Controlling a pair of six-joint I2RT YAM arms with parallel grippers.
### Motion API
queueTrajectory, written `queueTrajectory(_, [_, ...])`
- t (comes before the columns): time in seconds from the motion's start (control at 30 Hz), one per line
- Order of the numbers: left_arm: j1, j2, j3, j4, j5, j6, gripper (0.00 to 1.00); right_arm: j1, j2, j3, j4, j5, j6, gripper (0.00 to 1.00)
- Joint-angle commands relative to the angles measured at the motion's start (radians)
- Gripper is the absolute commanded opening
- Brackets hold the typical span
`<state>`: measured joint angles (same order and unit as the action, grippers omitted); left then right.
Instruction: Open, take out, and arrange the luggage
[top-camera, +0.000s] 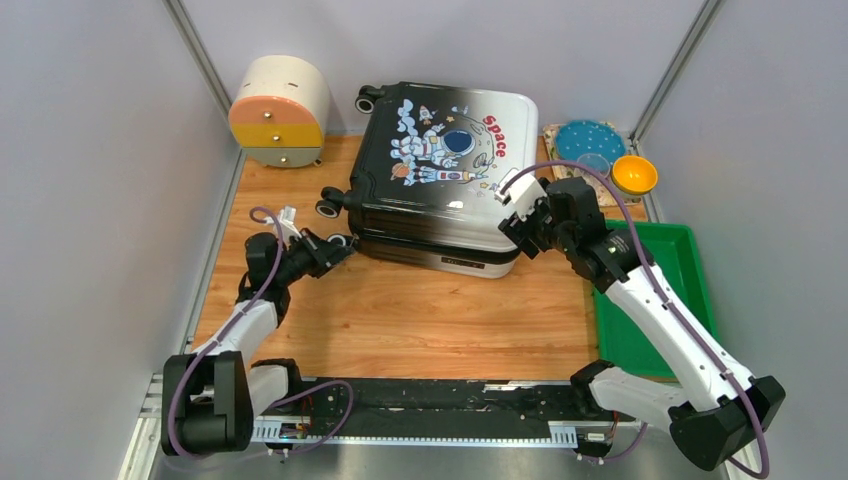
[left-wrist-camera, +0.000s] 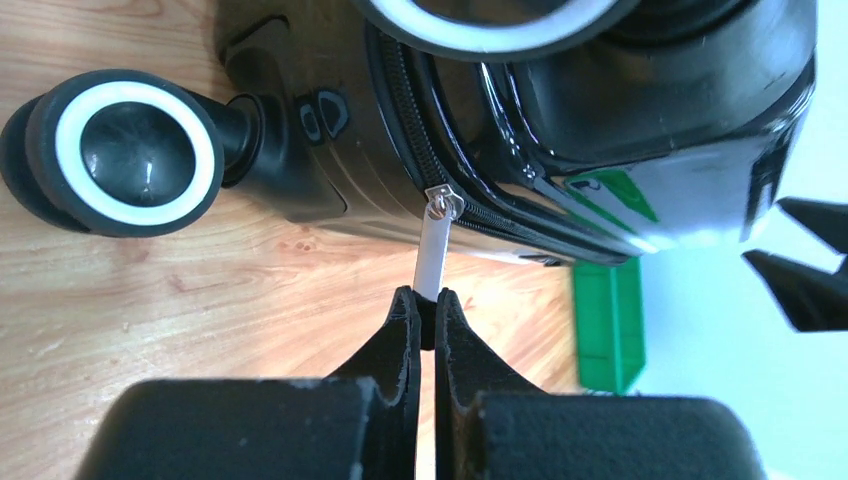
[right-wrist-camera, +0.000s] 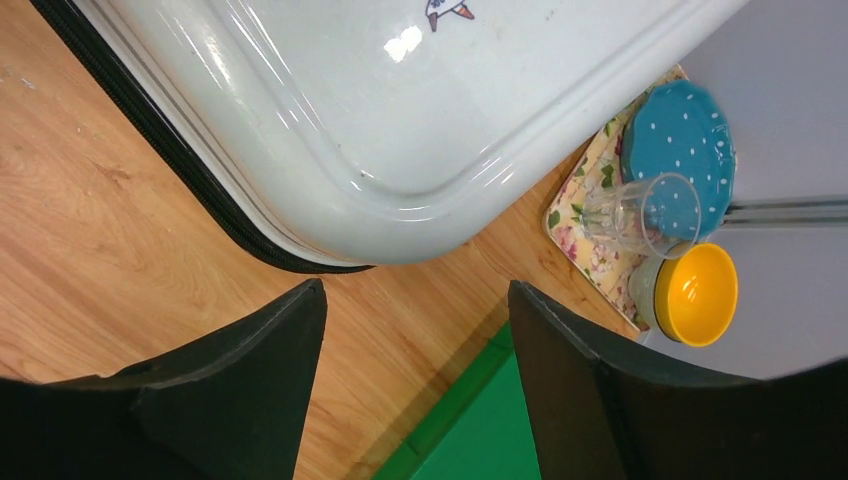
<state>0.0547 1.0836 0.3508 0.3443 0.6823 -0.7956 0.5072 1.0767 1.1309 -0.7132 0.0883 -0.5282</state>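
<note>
We see our left gripper (left-wrist-camera: 425, 305) pinched tight on the silver zipper pull (left-wrist-camera: 431, 255), near a black wheel (left-wrist-camera: 135, 150) of the luggage (top-camera: 440, 190), which lies flat and closed on the wooden table (top-camera: 400, 320). Our right gripper (right-wrist-camera: 415, 295) stands wide and empty, just beside the luggage's white corner.

The left gripper (left-wrist-camera: 428, 305) and right gripper (right-wrist-camera: 416, 290) are showing black fingers (right-wrist-camera: 240, 400); white arm shells (top-camera: 660, 310) are carrying purple cables (top-camera: 572, 164).
</note>
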Motion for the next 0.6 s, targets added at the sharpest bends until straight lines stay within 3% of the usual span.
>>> queueTrajectory(0.0, [0.079,0.021,-0.035,0.071,-0.017,-0.171,0.00,-0.001,-0.021,0.041,0.012,-0.065,-0.042,0.73])
queueTrajectory(0.07, [0.092,0.027,-0.050,0.096,-0.017,-0.226,0.01,-0.002,-0.018,0.052,0.006,-0.070,-0.039,0.74])
queueTrajectory(0.1, [0.105,0.032,-0.056,0.107,-0.015,-0.243,0.11,0.001,-0.017,0.056,0.003,-0.068,-0.036,0.74])
queueTrajectory(0.17, [0.112,0.033,-0.058,0.101,-0.021,-0.243,0.19,-0.001,-0.017,0.063,0.000,-0.068,-0.032,0.75])
queueTrajectory(0.33, [0.145,0.004,-0.039,0.025,-0.049,-0.114,0.49,-0.001,-0.018,0.084,-0.012,-0.073,-0.027,0.77])
queueTrajectory(0.47, [0.146,-0.022,0.019,-0.027,0.055,0.273,0.61,0.001,-0.024,0.105,-0.017,-0.073,-0.026,0.79])
queueTrajectory(0.53, [0.146,-0.043,0.013,-0.024,0.113,0.387,0.62,-0.002,-0.027,0.112,-0.017,-0.130,-0.032,0.80])
queueTrajectory(0.57, [0.145,-0.050,0.004,-0.022,0.131,0.514,0.62,-0.001,-0.029,0.113,-0.017,-0.140,-0.035,0.81])
